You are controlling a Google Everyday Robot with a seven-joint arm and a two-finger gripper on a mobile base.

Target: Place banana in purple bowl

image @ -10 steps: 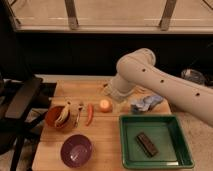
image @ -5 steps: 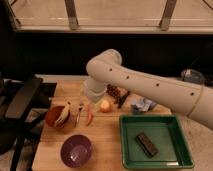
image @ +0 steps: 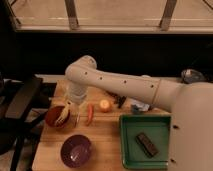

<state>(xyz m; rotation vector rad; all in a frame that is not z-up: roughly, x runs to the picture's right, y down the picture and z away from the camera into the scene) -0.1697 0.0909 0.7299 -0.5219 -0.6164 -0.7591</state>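
At left of counter, banana lies in orange-brown bowl, w/ purple bowl empty just in front; end effector hovers right by banana, not holding it, open or closed can't be told; red chili, green tray to right. Grasp & transfer not yet done

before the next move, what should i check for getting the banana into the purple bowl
1. Pale yellow-cream curved banana found: ok, it lies in the round orange-brown bowl.
2. Glossy round purple bowl upright and in view: ok, it sits in front of that bowl.
3. Gripper near the banana: ok, it hovers above, near the orange-brown bowl's right rim.
4. Grip on the banana: not yet; whether the gripper is open, cannot tell.
5. Slim red chili pepper off the carry path: probably ok, it lies right of the gripper.
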